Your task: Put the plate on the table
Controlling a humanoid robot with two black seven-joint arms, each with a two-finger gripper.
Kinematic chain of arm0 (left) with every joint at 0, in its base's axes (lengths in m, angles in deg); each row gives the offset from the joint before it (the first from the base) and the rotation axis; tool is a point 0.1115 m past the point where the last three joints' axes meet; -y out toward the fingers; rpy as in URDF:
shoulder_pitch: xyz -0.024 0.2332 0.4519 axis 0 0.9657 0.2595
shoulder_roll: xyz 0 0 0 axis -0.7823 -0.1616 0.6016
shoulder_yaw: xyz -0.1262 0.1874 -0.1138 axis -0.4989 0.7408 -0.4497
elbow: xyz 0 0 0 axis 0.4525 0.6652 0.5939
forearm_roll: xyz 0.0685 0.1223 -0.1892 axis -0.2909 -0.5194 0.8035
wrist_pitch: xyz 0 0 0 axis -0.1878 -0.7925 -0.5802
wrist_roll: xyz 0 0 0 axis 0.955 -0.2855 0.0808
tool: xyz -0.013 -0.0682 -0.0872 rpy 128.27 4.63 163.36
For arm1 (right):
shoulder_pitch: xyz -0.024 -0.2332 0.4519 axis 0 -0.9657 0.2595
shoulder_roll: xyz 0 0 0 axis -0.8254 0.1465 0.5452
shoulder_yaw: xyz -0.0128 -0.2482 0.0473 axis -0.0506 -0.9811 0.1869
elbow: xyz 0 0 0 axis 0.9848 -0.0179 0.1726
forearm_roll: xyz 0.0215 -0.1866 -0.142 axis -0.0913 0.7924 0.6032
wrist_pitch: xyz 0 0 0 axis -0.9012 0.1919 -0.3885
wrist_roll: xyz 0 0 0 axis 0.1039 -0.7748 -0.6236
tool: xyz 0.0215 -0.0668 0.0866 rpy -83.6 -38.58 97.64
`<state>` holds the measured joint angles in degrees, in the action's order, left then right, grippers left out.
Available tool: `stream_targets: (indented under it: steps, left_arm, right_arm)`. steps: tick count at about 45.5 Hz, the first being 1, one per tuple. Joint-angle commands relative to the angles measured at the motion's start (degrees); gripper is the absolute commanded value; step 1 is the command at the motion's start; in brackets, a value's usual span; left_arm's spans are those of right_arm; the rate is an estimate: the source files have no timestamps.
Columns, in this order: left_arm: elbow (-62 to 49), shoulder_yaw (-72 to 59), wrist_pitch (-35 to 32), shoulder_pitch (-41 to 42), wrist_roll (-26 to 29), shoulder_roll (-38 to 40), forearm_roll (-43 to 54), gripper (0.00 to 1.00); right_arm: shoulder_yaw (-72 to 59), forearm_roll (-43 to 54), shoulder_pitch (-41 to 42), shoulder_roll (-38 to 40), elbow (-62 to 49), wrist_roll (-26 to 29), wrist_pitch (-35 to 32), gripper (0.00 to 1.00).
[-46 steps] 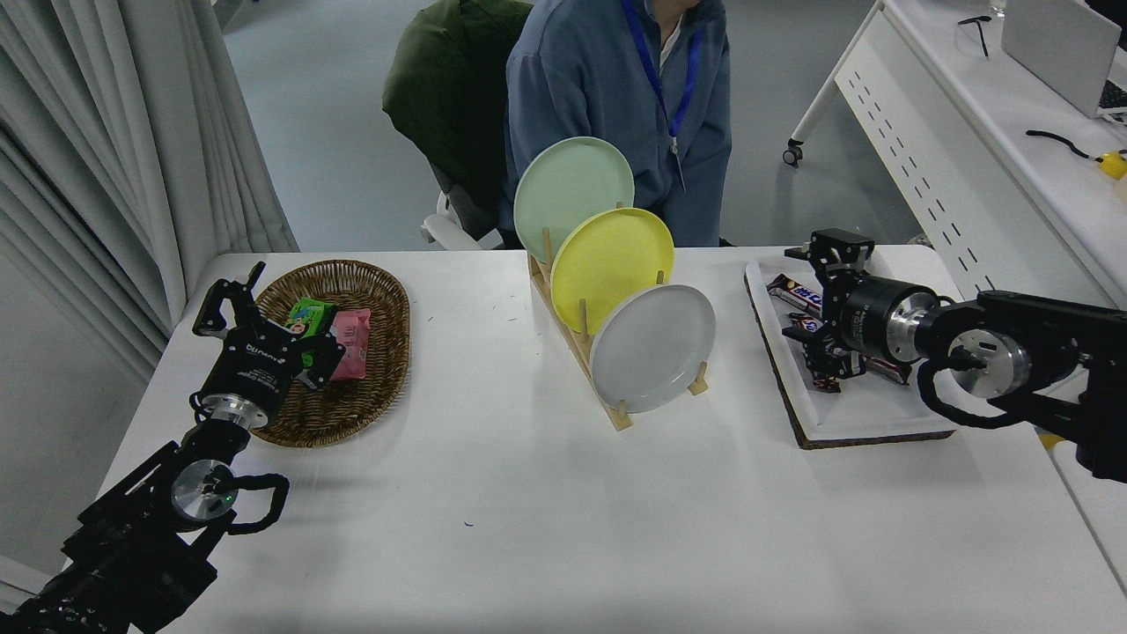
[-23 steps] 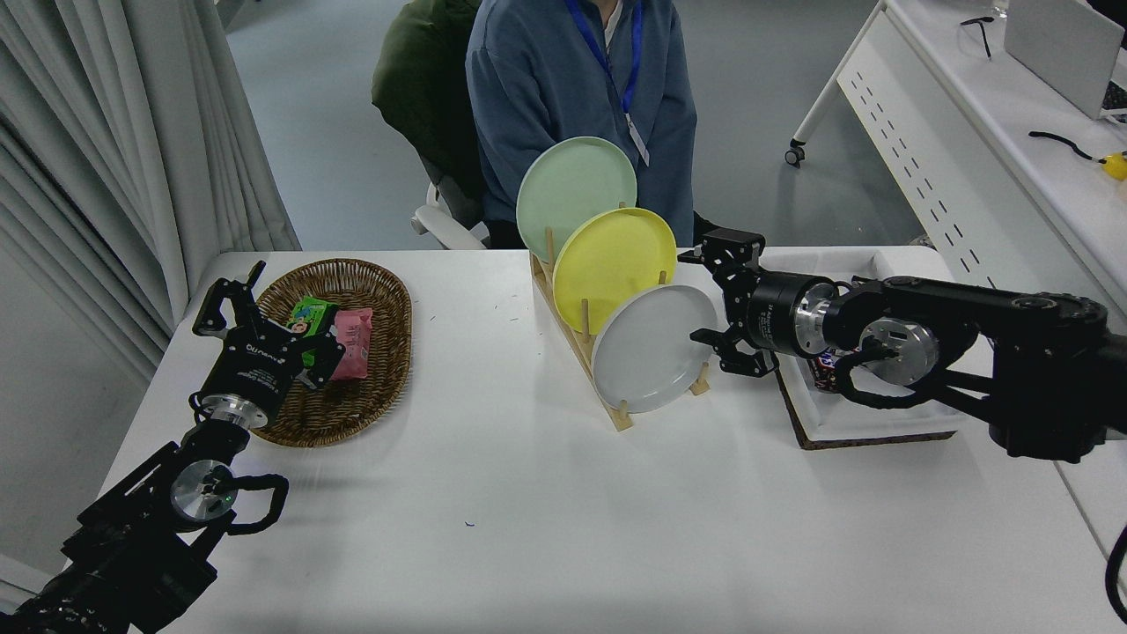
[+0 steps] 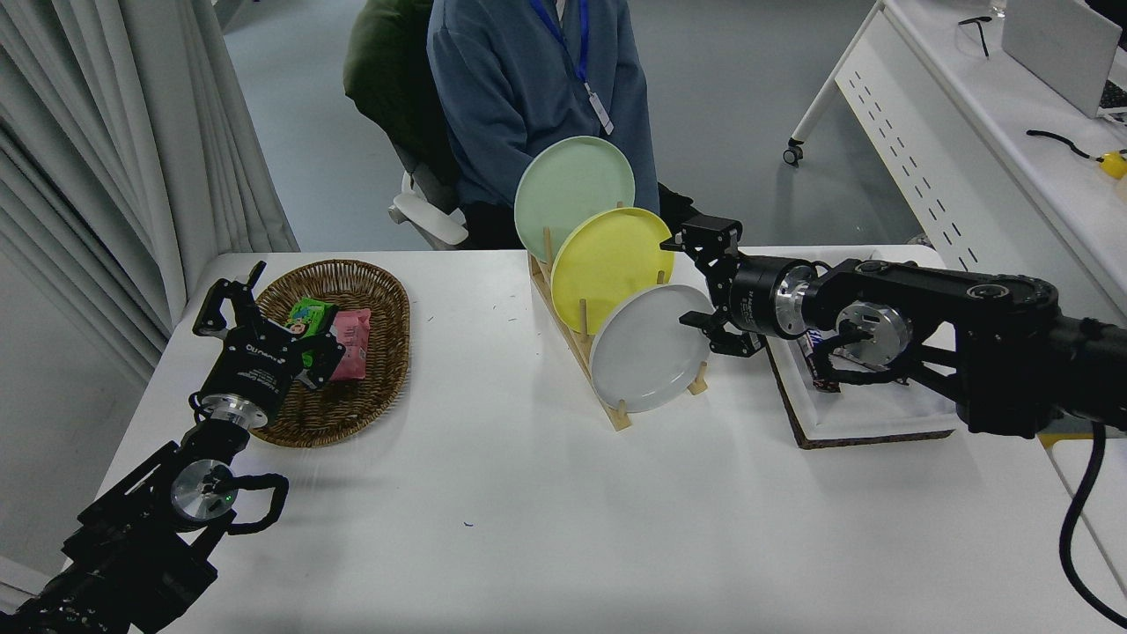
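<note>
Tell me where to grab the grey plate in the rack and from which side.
Take the grey plate by its upper right rim, coming from the right, where the open right gripper already is. The plate stands on edge in the wooden rack, frontmost, so that rim is exposed; the yellow plate sits just behind.

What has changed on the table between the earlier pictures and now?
The right gripper moved left, from over the white tray to the right edge of the grey plate, open and holding nothing. The person behind the table shifted left. The three plates remain in the wooden rack, and the left gripper stays parked by the basket.
</note>
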<state>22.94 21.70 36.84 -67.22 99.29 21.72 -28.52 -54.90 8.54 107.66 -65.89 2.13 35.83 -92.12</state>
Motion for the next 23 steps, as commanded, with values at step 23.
stream_targets:
  steps: [23]
  left_arm:
    - [0.1, 0.0, 0.0, 0.0, 0.0, 0.0, 0.0, 1.00]
  right_arm:
    - [0.6, -6.3, -2.2, -4.4, -5.1, 0.1, -0.4, 0.90]
